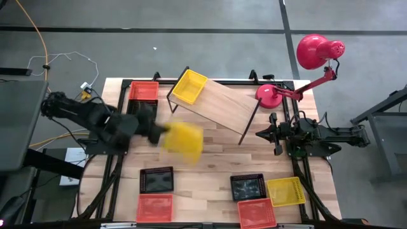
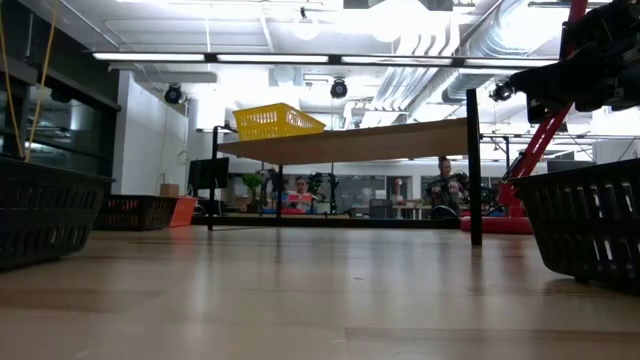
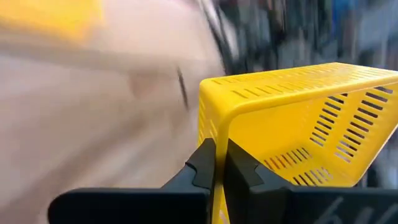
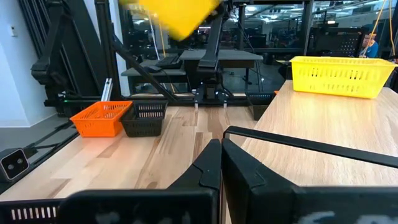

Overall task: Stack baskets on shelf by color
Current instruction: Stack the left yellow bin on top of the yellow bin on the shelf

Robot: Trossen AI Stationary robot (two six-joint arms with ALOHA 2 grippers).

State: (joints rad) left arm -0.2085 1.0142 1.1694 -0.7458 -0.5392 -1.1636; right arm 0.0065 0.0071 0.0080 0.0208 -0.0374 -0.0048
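High view: left gripper carries a yellow basket above the table, beside the shelf. Left wrist view alone confirms fingers clamped on its rim. Right wrist view: right gripper closed, empty.

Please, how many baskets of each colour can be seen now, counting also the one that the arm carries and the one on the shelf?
Yellow baskets: 3 — on the shelf, in the left gripper, near front right
Black baskets: 3 —
Orange-red baskets: 3 —
Total: 9
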